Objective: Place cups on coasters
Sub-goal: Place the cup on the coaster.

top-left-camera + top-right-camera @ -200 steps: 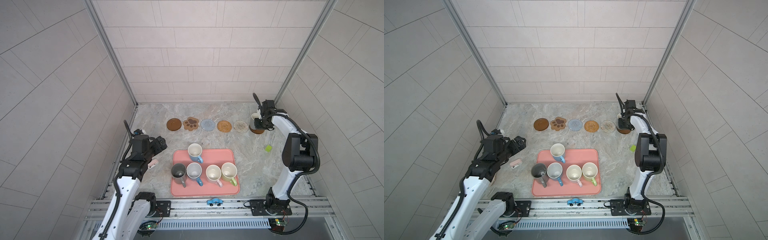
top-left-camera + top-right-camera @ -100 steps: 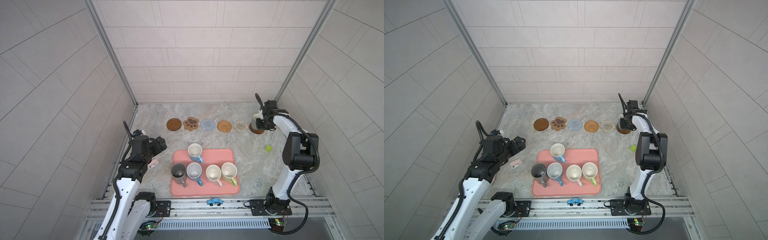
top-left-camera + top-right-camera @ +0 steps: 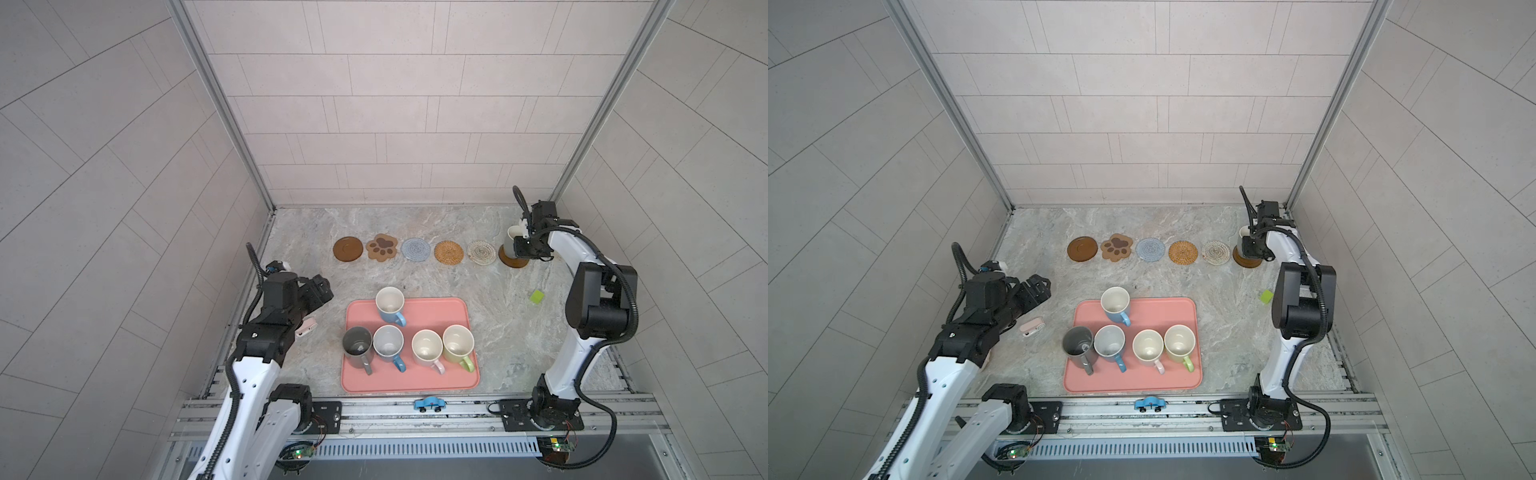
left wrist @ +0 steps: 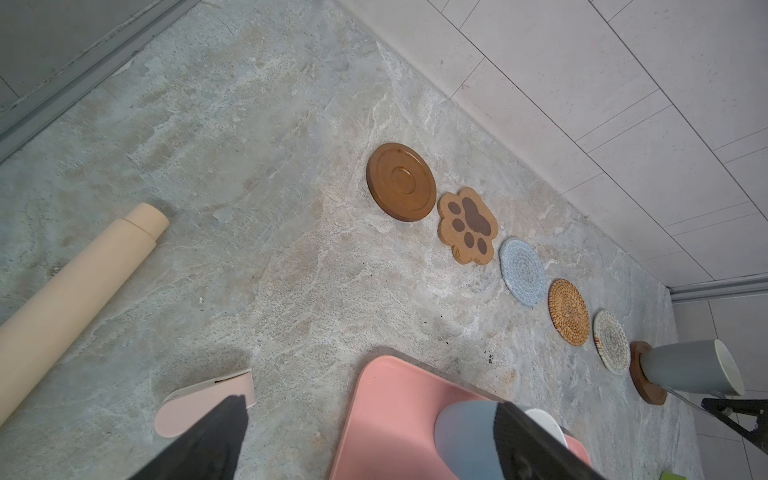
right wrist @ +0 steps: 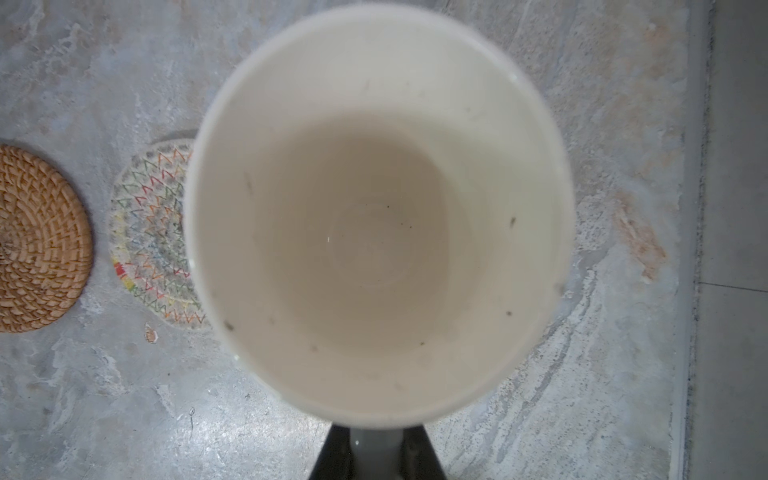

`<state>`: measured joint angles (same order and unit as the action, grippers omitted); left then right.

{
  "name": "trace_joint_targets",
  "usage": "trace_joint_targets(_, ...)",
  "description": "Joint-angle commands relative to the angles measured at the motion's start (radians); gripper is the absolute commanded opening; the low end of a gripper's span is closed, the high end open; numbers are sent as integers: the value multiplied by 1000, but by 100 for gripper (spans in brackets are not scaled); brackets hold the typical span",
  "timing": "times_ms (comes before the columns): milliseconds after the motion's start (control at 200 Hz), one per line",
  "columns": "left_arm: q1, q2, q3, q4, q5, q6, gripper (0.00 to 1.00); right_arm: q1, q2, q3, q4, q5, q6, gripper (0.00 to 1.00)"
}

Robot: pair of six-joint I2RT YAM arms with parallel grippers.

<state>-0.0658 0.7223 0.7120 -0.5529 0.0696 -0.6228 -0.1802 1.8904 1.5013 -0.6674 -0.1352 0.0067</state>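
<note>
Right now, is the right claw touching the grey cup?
Touching. In the right wrist view the right claw is closed on the cup, gripping its handle from both sides.

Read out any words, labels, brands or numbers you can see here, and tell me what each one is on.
None: no view shows readable text.
Grey mug, pink tray: plain, no lettering.
Paw-print coaster: a paw picture only, no words.
Circuit boards under the front rail: markings too small to read.

Both top views look steeply down, sharing the whole bench (image 3: 316,257). The left wrist view slants past the left pincer (image 4: 370,405) toward the coasters (image 4: 521,270). The right wrist view stares closely into the cup (image 5: 374,228) beyond the right pincer (image 5: 376,453).
</note>
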Motion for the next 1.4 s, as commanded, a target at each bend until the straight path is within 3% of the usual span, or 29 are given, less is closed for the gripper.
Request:
trace_joint_targets(0,-2,-13,-10,-14,-18,-15,100,-14,9,22,9,-1,-31,0)
trace_joint_targets(1396,-2,-31,-25,-15,-11,-25,100,-31,-34,-21,-28,-7,-70,0)
